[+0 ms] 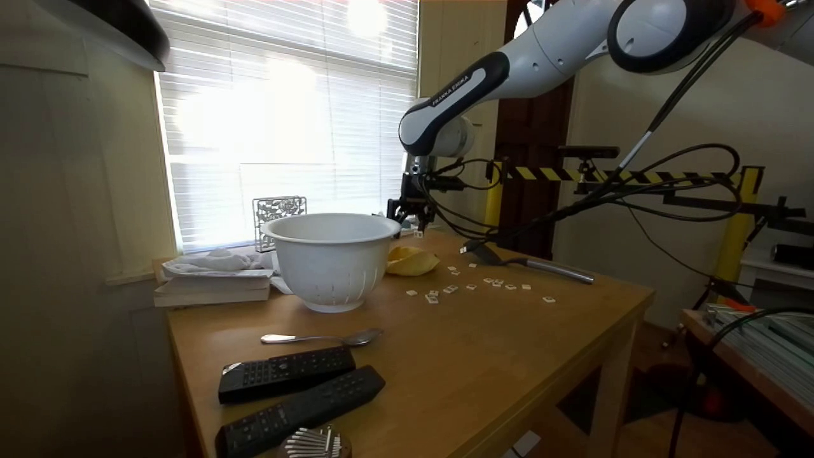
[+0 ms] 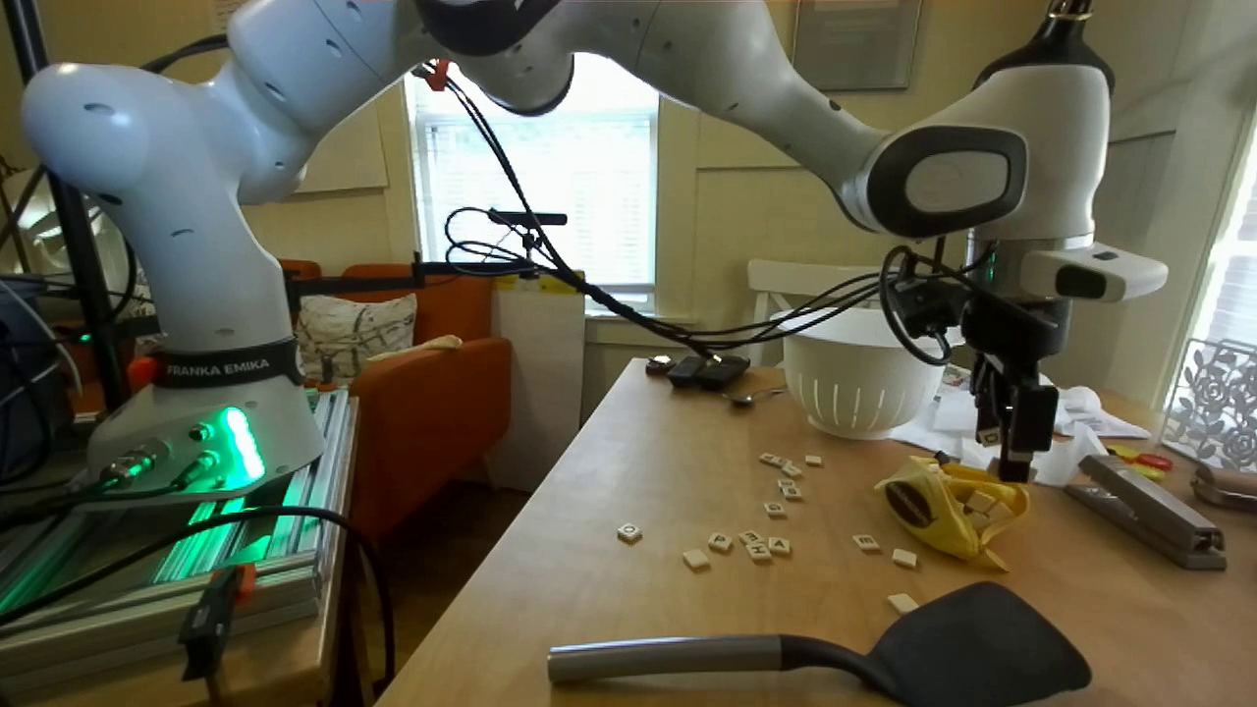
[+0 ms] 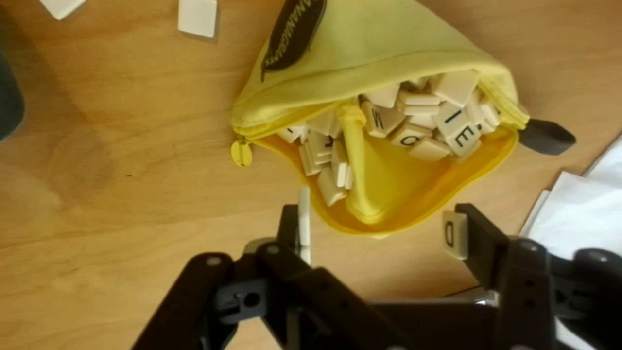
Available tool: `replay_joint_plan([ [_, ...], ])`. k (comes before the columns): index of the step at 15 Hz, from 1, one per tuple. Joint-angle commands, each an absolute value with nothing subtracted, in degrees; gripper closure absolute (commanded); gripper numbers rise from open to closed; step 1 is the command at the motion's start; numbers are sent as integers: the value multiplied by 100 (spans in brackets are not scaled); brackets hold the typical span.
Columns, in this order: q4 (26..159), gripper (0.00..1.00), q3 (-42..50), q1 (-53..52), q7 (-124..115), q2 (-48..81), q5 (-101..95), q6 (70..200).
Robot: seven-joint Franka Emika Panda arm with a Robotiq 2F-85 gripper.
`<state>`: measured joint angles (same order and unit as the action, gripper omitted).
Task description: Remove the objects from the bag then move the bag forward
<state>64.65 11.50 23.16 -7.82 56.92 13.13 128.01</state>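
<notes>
The yellow banana-shaped bag (image 3: 384,34) lies unzipped on the table, also visible in both exterior views (image 2: 918,496) (image 1: 412,262). Many letter tiles (image 3: 449,119) lie inside it. Loose tiles (image 2: 757,550) are scattered on the table beside it, also in another exterior view (image 1: 450,289) and the wrist view (image 3: 197,17). My gripper (image 3: 378,229) is open above the bag's mouth edge, and shows in both exterior views (image 2: 1004,442) (image 1: 408,221). A "D" tile (image 3: 455,235) clings to the right finger's inner face; pale tile edges (image 3: 304,216) show along the left finger.
A white colander (image 1: 327,261) stands near the bag. A black spatula (image 2: 678,656), a stapler (image 2: 1154,511), a spoon (image 1: 324,338), remotes (image 1: 286,375) and books with white cloth (image 1: 213,283) lie on the table. A metal rack (image 2: 1218,412) stands by the window.
</notes>
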Motion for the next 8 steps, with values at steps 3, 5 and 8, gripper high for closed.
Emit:
replay_joint_plan([
  [3,6542,0,1489,2135,-891,5427,1111,12361],
  [5,6757,0,1633,2067,-784,5264,1014,12191],
  [8,7330,0,1839,1960,-570,4966,805,12299],
])
